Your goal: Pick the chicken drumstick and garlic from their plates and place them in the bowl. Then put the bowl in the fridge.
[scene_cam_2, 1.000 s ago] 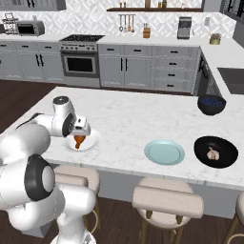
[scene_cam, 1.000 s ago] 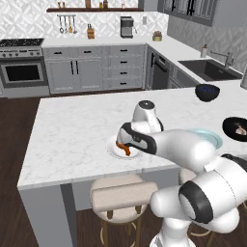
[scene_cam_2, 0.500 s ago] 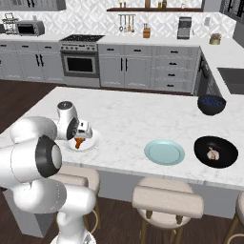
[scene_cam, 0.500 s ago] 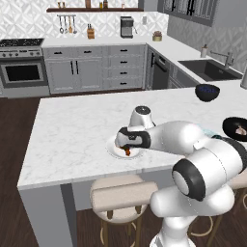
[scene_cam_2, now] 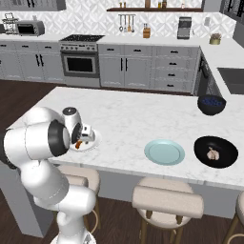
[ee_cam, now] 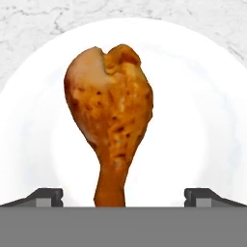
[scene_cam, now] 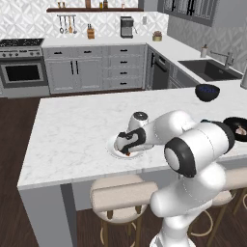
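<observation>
Left base view: the arm reaches low over the white plate (scene_cam: 116, 149), which sits near the front edge of the island (scene_cam: 72, 130), towards its middle. The gripper (scene_cam: 126, 147) hangs just above the plate, and a sliver of the orange-brown drumstick (scene_cam: 127, 154) shows beneath it. At the island's right end the black plate lies partly behind the robot's arm.

Right base view: the same plate (scene_cam_2: 93, 140) lies close to the front edge at the island's left part, the gripper (scene_cam_2: 81, 139) over it and the drumstick (scene_cam_2: 78, 144) under the hand. The teal plate (scene_cam_2: 164, 152) is bare; the garlic (scene_cam_2: 214, 153) still rests on the black plate at the front right corner. A dark blue bowl (scene_cam_2: 211, 104) stands behind it. Open marble runs between the white plate and the bowl, with the teal plate off to the front, so a carry towards the back right looks unobstructed if lifted clear.

Hand view: the drumstick (ee_cam: 112, 116) lies in the middle of the plate (ee_cam: 202, 106), thick end away, narrow end between the fingertips (ee_cam: 46, 197). The jaws stand wide open, one either side, holding nothing. A good grasp would likely descend further and close across the meatier part, not the thin bone end.
</observation>
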